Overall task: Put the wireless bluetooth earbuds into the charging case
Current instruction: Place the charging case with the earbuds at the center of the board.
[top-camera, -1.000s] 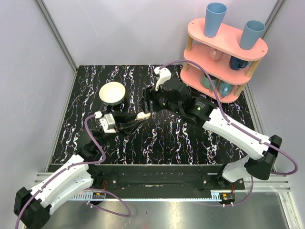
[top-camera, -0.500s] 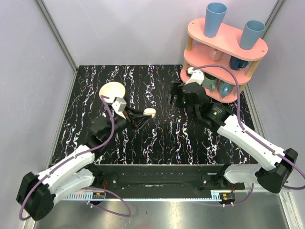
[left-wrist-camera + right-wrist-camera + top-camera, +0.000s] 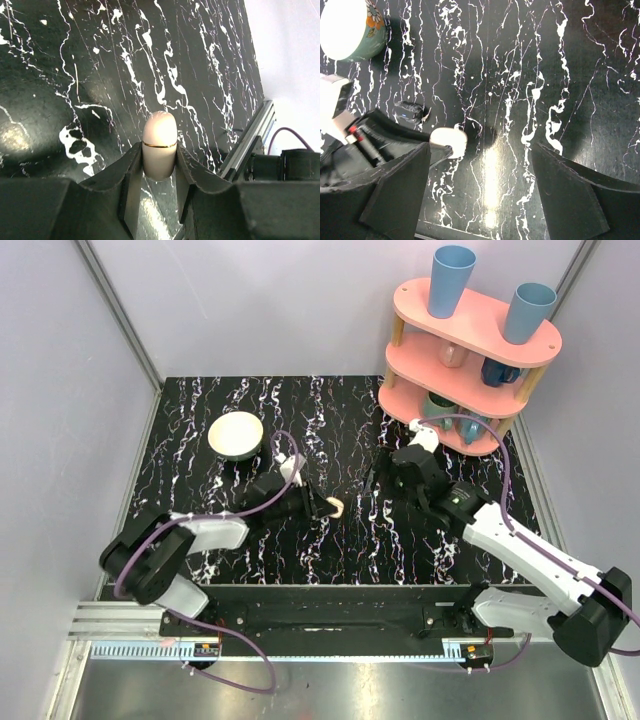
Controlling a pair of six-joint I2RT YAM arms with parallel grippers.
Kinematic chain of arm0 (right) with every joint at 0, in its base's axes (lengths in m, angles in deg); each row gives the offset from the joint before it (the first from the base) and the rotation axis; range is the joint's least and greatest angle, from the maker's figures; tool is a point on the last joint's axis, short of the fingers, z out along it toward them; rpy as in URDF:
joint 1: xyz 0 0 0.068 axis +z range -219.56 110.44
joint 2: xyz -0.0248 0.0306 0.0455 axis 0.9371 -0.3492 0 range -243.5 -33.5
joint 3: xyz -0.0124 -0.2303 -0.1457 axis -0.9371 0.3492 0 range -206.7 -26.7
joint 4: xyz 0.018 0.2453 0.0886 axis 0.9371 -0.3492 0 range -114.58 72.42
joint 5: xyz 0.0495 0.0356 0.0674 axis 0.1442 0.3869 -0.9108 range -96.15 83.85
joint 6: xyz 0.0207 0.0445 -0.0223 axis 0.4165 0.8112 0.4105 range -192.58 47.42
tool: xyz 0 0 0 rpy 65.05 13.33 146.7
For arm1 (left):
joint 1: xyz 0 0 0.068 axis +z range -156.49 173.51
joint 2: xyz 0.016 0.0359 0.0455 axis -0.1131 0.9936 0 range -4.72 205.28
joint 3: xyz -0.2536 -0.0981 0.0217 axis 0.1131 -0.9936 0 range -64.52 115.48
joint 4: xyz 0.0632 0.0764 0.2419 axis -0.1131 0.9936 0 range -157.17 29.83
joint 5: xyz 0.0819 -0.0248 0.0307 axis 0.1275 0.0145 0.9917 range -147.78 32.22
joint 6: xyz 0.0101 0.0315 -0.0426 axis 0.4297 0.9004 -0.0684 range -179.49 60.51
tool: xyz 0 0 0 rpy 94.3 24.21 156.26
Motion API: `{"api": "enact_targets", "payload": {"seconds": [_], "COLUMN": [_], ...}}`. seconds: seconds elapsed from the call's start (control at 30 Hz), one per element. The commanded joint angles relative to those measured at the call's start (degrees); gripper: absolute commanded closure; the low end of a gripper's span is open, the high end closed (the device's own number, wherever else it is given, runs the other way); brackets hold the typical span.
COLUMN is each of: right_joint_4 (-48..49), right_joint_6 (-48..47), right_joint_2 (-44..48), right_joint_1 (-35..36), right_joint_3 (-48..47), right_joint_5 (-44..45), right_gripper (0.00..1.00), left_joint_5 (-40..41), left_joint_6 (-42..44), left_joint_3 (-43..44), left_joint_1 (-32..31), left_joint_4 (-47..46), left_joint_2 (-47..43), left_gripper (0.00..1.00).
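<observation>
While the left gripper pinches the shut-looking charging case in its jaws and the right gripper hovers, jaws spread, no earbuds show, so insertion looks done.

Lab test cell: plain grey panels, aluminium rail, marbled tabletop.

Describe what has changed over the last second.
The left end effector, shut on the charging case, carried it rightward and nearer the arm bases. The open right end effector withdrew rightward, away from it. The bowl and pink shelf stayed put.
</observation>
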Motion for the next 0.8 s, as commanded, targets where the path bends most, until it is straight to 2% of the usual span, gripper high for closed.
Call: {"api": "enact_targets", "payload": {"seconds": [0.0,0.13,0.33,0.47,0.5,0.57,0.67,0.7,0.77], "right_joint_4": [2.1,2.4,2.4,2.5,2.7,3.2,3.8,3.8,3.8], "right_joint_6": [3.6,3.9,3.4,3.3,3.6,3.7,3.8,3.5,3.2], "right_joint_2": [3.3,4.5,4.5,3.6,3.4,3.5,3.3,3.2,3.1], "right_joint_1": [0.1,0.1,0.1,0.0,0.1,0.1,0.1,0.1,0.1], "right_joint_3": [1.6,3.0,3.8,3.7,3.8,4.3,4.4,4.3,4.3], "right_joint_5": [-1.2,-1.2,-1.4,-2.6,-3.2,-3.6,-4.1,-4.1,-4.2], "right_gripper": [0.11,0.11,0.11,0.11,0.1,0.11,0.11,0.11,0.11], "left_joint_5": [1.7,1.7,4.0,3.7,3.6,3.8,4.6,5.1,6.1], "left_joint_6": [-5.4,-9.4,-10.0,-10.2,-9.6,-8.0,-6.4,-6.2,-4.7], "left_joint_3": [6.3,7.3,7.1,7.0,7.6,8.3,9.1,9.2,9.4], "left_joint_1": [-0.6,-0.6,-0.7,-0.6,-0.6,-0.6,-0.5,-0.5,-0.3], "left_joint_4": [-7.3,-11.5,-13.5,-15.8,-14.4,-12.0,-7.9,-6.1,-4.3], "left_joint_2": [7.0,13.2,17.7,20.3,20.8,21.0,20.6,20.2,19.4], "left_gripper": [0.98,0.96,0.89,0.77,0.73,0.73,0.65,0.58,0.55]}}
